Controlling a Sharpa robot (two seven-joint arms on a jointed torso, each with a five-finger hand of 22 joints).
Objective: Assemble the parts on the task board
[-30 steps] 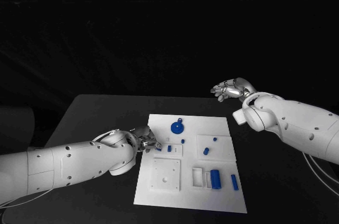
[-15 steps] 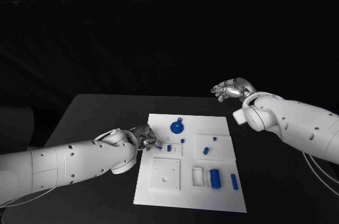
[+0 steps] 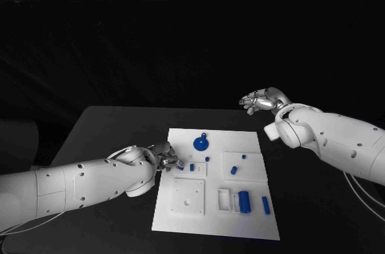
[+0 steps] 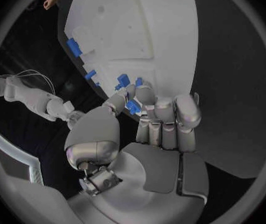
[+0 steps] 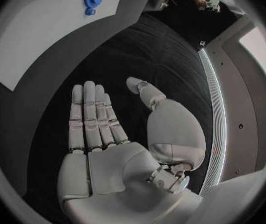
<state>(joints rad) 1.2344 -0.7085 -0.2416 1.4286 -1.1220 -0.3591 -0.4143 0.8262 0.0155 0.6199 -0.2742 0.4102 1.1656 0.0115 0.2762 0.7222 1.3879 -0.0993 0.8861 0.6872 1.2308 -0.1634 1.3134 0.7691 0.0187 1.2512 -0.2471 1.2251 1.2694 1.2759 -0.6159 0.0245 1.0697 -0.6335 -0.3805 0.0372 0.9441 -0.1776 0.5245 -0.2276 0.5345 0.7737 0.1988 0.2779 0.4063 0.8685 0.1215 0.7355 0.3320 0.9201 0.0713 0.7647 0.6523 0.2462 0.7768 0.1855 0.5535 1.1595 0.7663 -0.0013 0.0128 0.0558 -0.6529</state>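
Pinching a small blue plastic part (image 4: 133, 106) at the white task board's (image 3: 248, 220) edge, your left hand (image 3: 164, 155) is needing steady, upright seating; your right hand (image 3: 261, 101) is hovering open, empty.

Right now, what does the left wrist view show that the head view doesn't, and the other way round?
Only the left wrist view: the left robot hand seen from behind, its fingertips at the board edge around a small blue part; whether they grip it I cannot tell.

Only the head view: the thin blue rod near the board's right edge, and the right robot hand open, raised beyond the far corner.

Both: the board and the small blue pieces near the left robot hand.
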